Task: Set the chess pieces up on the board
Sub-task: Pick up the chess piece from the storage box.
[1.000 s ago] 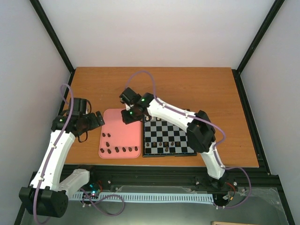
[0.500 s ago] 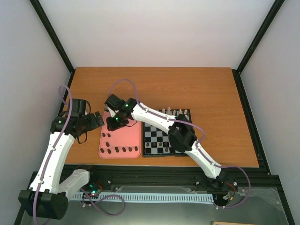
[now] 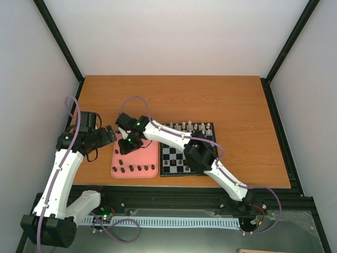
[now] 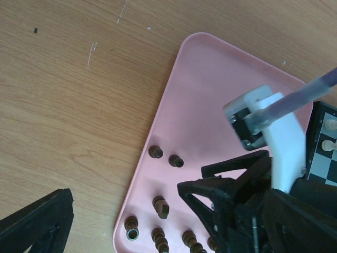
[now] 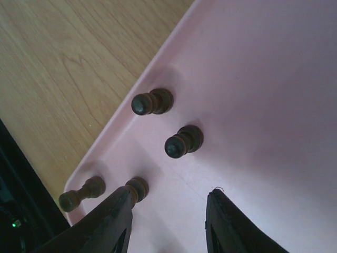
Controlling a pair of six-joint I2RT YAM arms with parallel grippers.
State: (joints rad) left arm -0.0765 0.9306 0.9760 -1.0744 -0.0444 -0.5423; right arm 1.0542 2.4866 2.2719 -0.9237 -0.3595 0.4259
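- Orange-brown wooden table (image 3: 221,100); white right arm (image 3: 174,134) hides part of black-and-grey chessboard (image 3: 171,158).
- Right gripper (image 5: 168,203): fingers apart, empty, above pink tray (image 5: 274,79), near dark brown chess pieces (image 5: 183,141).
- Left gripper (image 3: 108,134): fully open.

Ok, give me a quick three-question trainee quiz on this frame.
1. Fill in: the white pieces stand along the board's ___ edge.
2. True or false: the right gripper grips something.
3. Pick one: the right gripper hangs over A the tray, B the board, C neither.
Key: 1 far; 2 false, its fingers are apart with nothing between them; 3 A.
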